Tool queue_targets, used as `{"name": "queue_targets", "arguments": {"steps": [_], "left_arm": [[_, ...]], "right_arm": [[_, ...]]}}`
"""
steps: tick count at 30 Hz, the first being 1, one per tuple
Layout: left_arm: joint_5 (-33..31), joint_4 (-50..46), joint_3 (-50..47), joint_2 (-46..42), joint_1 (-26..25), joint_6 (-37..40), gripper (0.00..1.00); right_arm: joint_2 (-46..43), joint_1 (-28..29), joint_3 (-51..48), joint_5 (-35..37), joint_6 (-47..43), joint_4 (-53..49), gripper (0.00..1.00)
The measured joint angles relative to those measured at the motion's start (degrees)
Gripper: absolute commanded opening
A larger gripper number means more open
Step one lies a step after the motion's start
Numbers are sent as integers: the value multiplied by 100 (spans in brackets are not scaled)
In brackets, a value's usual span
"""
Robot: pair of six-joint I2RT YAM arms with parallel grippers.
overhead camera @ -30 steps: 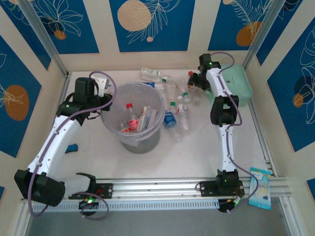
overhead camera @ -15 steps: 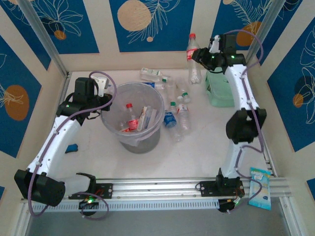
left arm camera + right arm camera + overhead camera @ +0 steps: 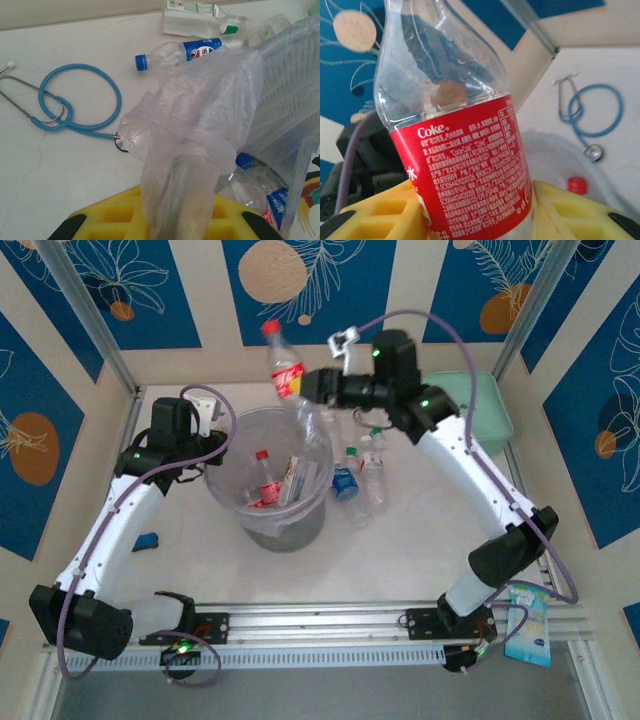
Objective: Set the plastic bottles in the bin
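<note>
From above, the right claw (image 3: 318,383) is holding a red-label bottle (image 3: 286,370) over the far rim of the bin (image 3: 290,532), not over its middle. I am judging that, let go here, it could be bouncing off the rim onto the table. The right arm is stretching far across to the left. The left claw (image 3: 210,438) is sitting at the bin's left rim (other bottles (image 3: 365,475) are lying right of the bin).

In the left wrist view, its fingers (image 3: 110,220) are pinching together on a plastic bag (image 3: 200,125); a pull could be tipping the bin.

In the right wrist view, the fingers are clamping the bottle low on its label, so it may be slipping.
</note>
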Motion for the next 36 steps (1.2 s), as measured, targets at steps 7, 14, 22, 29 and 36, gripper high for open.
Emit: {"name": "queue_targets", "arguments": {"steps": [7,14,22,29,36], "left_arm": [[133,90,-44,0,50,-151,0],[153,129,-63,0,63,-208,0],[155,138,-66,0,66,-240,0],[192,142,-66,2,76,-243,0],[195,146,-70,2,85,-238,0]], "right_arm": [[-317,1040,-1657,1209,389,905,0],[-326,1561,-1812,2181,518,977,5],[-330,1777,-1882,2662,579,883,58],[-334,1792,-1843,2850,348,667,79],[-315,1504,-1394,2754,-7,199,56]]}}
